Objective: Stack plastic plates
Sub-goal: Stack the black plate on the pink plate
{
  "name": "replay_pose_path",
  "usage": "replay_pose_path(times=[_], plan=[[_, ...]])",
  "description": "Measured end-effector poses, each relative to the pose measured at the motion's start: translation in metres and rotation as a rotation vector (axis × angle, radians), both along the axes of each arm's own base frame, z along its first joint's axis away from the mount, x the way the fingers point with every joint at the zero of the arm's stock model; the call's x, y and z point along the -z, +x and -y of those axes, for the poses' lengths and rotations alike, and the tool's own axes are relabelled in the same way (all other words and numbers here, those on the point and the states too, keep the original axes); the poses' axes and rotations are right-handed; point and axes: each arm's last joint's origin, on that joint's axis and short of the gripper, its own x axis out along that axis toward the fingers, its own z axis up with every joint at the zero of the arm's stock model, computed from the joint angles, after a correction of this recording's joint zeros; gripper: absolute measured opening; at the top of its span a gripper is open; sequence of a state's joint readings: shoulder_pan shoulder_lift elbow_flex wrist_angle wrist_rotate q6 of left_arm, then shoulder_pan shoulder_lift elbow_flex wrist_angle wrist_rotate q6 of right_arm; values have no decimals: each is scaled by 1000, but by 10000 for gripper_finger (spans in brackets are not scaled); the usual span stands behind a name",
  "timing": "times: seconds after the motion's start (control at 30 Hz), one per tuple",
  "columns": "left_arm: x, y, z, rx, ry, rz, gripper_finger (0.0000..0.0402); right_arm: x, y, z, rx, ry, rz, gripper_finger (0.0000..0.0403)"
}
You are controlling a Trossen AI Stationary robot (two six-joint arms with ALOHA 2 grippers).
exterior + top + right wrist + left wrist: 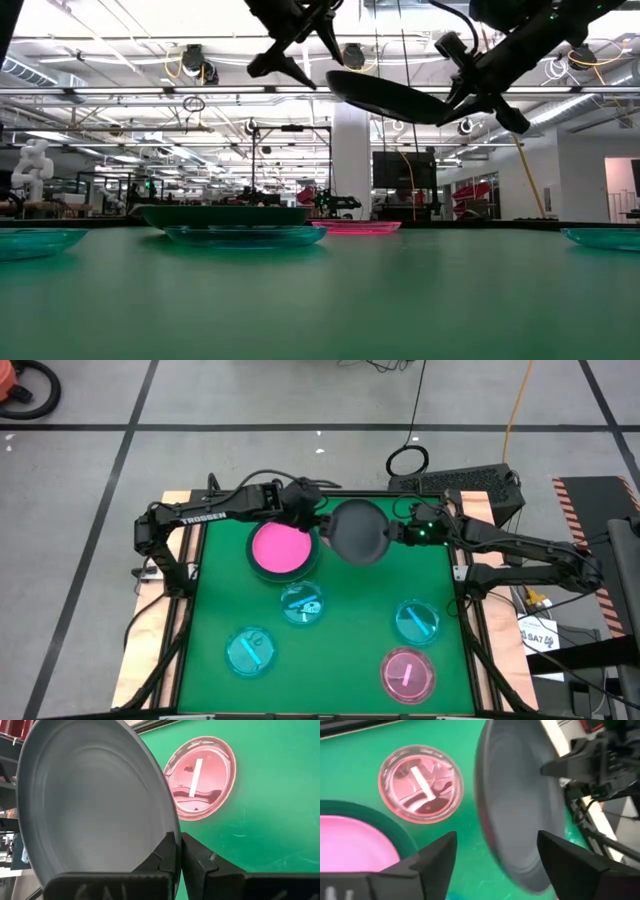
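My right gripper [402,532] is shut on a dark grey plate [357,531], held in the air over the far middle of the green mat. It also shows in the low view [385,97]. My left gripper [300,50] is open and empty, just left of that plate's free edge and apart from it. A bright pink plate [280,548] rests in a dark green plate [316,560]. Three cyan plates [302,603] [250,650] [416,620] and a translucent pink plate [408,672] lie flat on the mat. My right gripper pinches the dark grey plate's rim [169,839] between its two fingers, on the plate's right side. The fingers slant down from the table's right. The plate is lifted clear and tilted, its held side lower than its free left edge [335,78].
The green mat [350,650] has free room in its middle, between the cyan plates. Wooden table edges [150,650] run along both sides. Cables and a black box [480,485] lie behind the far edge.
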State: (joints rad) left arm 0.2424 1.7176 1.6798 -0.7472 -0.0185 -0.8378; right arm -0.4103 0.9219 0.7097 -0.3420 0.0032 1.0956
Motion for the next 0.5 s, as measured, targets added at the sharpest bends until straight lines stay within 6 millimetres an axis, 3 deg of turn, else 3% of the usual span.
replay_pose_path(times=[0.5], plan=[[9, 10, -6, -45, 11, 12, 139, -1, 9, 4, -24, -56, 39, 8]])
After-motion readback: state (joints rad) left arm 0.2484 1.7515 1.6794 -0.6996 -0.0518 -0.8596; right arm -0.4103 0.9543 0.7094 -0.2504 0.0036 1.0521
